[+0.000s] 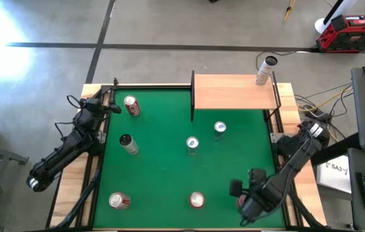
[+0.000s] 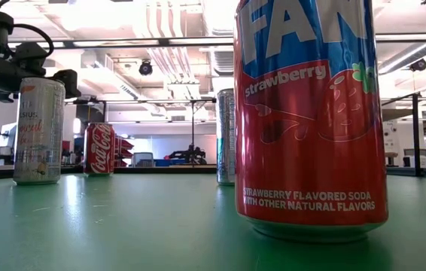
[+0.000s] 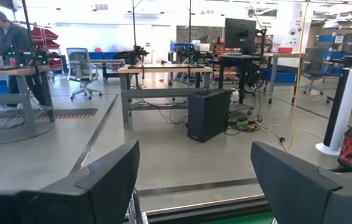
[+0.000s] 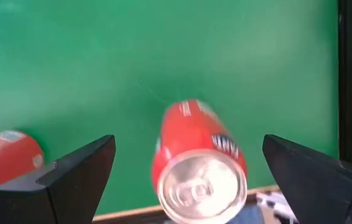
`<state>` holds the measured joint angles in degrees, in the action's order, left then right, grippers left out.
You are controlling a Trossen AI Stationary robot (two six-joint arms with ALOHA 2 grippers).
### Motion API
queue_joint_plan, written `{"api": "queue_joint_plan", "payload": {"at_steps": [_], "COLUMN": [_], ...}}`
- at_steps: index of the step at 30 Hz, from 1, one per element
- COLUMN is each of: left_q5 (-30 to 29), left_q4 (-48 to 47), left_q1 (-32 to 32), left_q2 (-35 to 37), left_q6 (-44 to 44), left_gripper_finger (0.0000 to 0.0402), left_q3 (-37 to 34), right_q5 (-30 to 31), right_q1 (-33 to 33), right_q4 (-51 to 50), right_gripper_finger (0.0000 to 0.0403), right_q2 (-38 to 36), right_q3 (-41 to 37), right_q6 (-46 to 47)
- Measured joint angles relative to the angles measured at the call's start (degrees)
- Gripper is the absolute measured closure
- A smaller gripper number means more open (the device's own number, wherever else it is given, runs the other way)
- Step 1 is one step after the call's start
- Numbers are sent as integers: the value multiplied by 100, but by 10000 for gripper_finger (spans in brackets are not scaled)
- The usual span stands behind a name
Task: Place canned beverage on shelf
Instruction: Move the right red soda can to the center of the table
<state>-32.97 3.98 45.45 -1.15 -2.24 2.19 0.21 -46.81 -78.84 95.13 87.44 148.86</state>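
A red strawberry soda can (image 1: 197,200) stands upright on the green table near its front edge. It fills the low view (image 2: 311,113). My right gripper (image 1: 237,194) is open just to the can's right, above the table. In the right wrist view the can shows at the left edge, and another red can (image 4: 198,165) shows ahead between the spread fingers, apart from them. The tan wooden shelf (image 1: 234,91) with a dark frame stands at the table's far right. A pale can (image 1: 266,69) stands on its far right corner. My left gripper (image 1: 114,98) is open and empty at the table's far left corner.
Other cans stand on the table: a red one (image 1: 131,105) at far left, a dark-topped one (image 1: 129,144), two silver ones (image 1: 192,143) (image 1: 219,127) mid-table, and a red one (image 1: 119,201) at near left.
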Motion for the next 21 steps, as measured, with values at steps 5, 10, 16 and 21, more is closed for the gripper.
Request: {"api": "queue_joint_plan", "payload": {"at_steps": [5, 10, 16, 21], "left_q5": [0, 0, 0, 0], "left_q4": [-1, 0, -1, 0], "left_q1": [2, 1, 0, 2], "left_q2": [0, 0, 0, 0], "left_q6": [-1, -2, -2, -1], "left_gripper_finger": [108, 108, 108, 108], "left_q3": [-1, 0, -1, 0], "right_q5": [-64, -67, -76, -181], "right_q1": [-233, -295, -258, -250], "right_q4": [423, 607, 620, 589], "right_gripper_finger": [3, 3, 3, 3], "right_q2": [207, 376, 554, 758], "right_q3": [0, 0, 0, 0], "right_q6": [524, 1101, 1944, 2674]}}
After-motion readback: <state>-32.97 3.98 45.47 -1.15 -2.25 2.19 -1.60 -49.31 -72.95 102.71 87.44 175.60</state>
